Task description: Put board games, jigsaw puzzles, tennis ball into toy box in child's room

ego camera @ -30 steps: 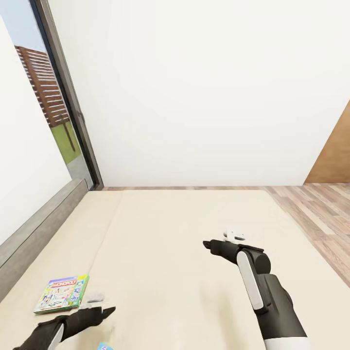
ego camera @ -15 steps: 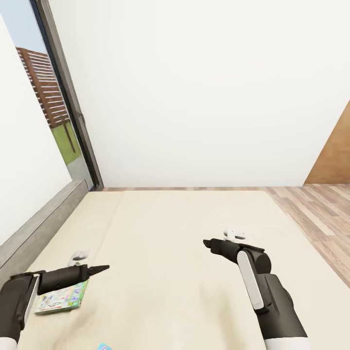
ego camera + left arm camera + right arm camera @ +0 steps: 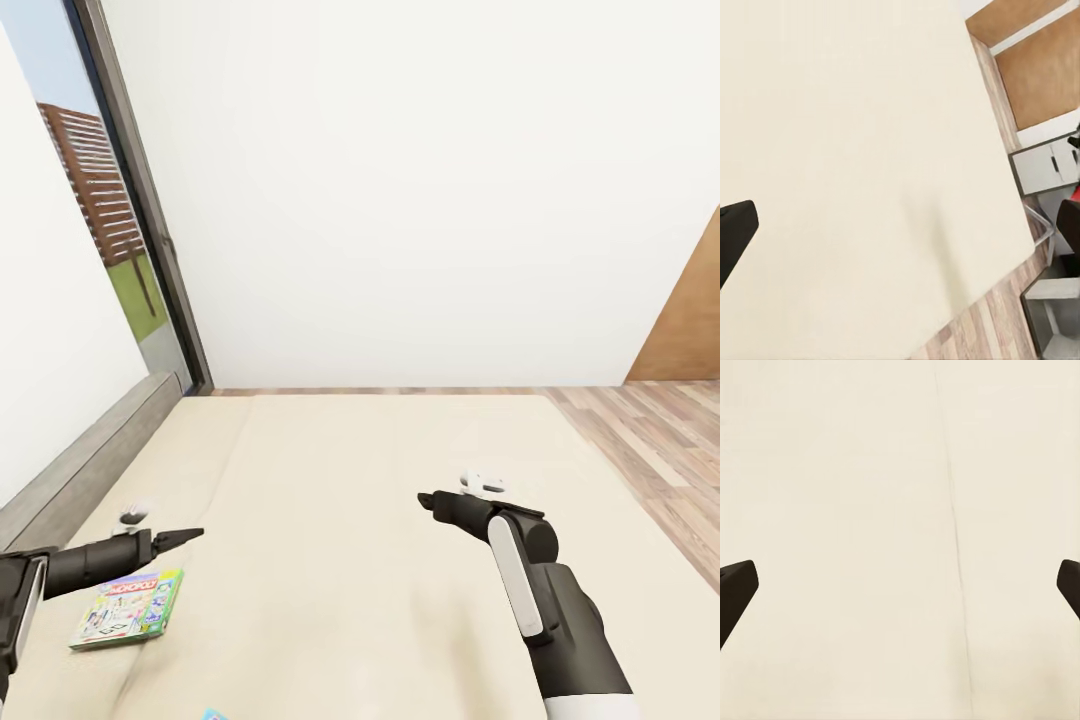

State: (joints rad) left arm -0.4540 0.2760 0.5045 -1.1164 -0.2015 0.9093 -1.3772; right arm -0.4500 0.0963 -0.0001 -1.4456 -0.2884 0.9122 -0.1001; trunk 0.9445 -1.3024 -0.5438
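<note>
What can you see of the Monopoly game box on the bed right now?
The board game is a thin rectangular box with a white and green printed cover and a red logo strip along its top edge. It lies flat, cover up, on the cream bed near the grey frame side. The left gripper hovers just above its far edge; I cannot tell if it touches.

The bed (image 3: 330, 480) has lots of open room. Its big cream top is flat and bare from the middle to the far edge, so a gripper could pass there. Near the left edge lies a flat board game (image 3: 128, 607). The left gripper (image 3: 190, 535) hangs just past it, above the bed. The grey bed frame (image 3: 85, 465) and a white wall stand along the left edge. The right gripper (image 3: 432, 500) hangs over bare bed in the middle.
</note>
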